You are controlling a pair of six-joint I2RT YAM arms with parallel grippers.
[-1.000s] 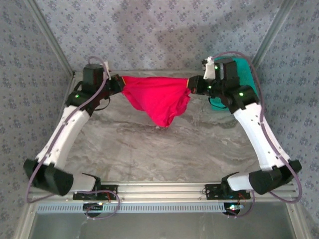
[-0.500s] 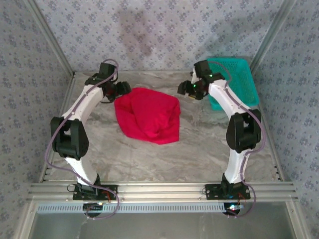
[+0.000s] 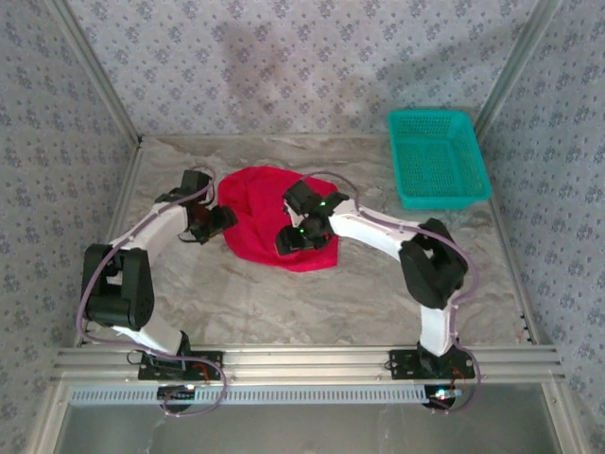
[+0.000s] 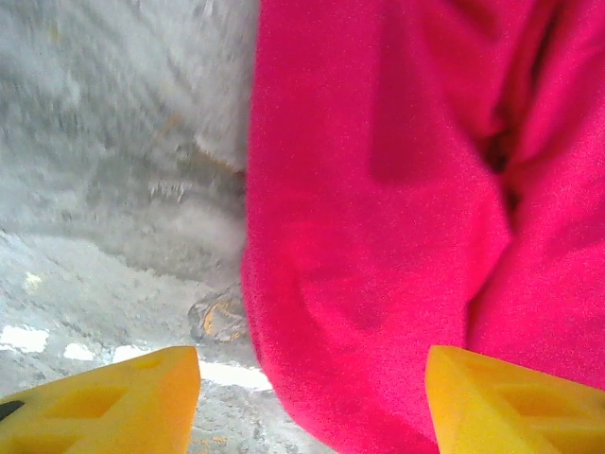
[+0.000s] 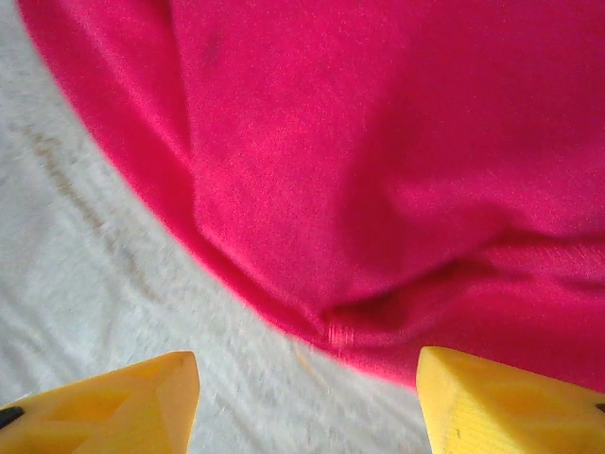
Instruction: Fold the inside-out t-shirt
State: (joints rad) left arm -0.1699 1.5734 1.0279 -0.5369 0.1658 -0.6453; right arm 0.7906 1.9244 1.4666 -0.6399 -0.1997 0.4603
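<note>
The inside-out t-shirt lies as a crumpled bright red heap on the marble table, left of centre. My left gripper sits at its left edge, open. In the left wrist view the yellow fingertips stand wide apart, with the t-shirt rounded edge and bare table below the gap. My right gripper hovers over the heap's near right part, also open. In the right wrist view the gripper frames the t-shirt curved hem and pale table; nothing is pinched.
A teal mesh basket stands at the far right corner of the table. Metal frame posts and patterned walls close in the sides and back. Bare marble stretches between the shirt and the arm bases.
A second ago both grippers held the shirt stretched in the air. They let go, the shirt dropped into a heap, and both arms swung down and nearer, the right one over the cloth.
</note>
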